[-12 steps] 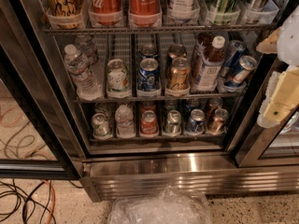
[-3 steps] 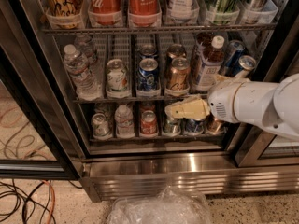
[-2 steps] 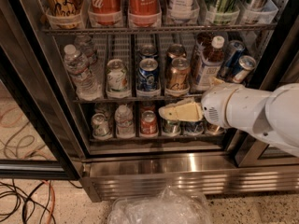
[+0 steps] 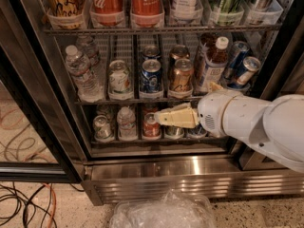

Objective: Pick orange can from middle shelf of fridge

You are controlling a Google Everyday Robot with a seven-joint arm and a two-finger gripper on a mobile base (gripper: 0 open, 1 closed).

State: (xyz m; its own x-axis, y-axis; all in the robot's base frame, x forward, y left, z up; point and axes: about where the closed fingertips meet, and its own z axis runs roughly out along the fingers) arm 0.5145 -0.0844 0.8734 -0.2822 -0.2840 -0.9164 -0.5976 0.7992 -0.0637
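Note:
The orange can (image 4: 181, 77) stands upright at the front of a lane on the middle shelf (image 4: 137, 100) of the fridge (image 4: 190, 167), right of centre, with a second copper can (image 4: 178, 53) behind it. My gripper (image 4: 164, 117), cream-coloured on a white arm (image 4: 256, 125), reaches in from the right and points left. It sits in front of the lower shelf, just below the middle shelf's front edge and slightly left of the orange can, apart from it.
On the middle shelf stand a water bottle (image 4: 81, 72), a white-and-green can (image 4: 119, 78), a blue can (image 4: 150, 76), a brown bottle (image 4: 214, 63) and tilted blue cans (image 4: 242, 65). Coca-Cola cans (image 4: 107, 4) stand above. A crumpled plastic bag (image 4: 164, 210) and cables (image 4: 28, 201) lie on the floor.
The arm has swung in from the right edge and the gripper has moved left across the lower shelf front, to below the orange can.

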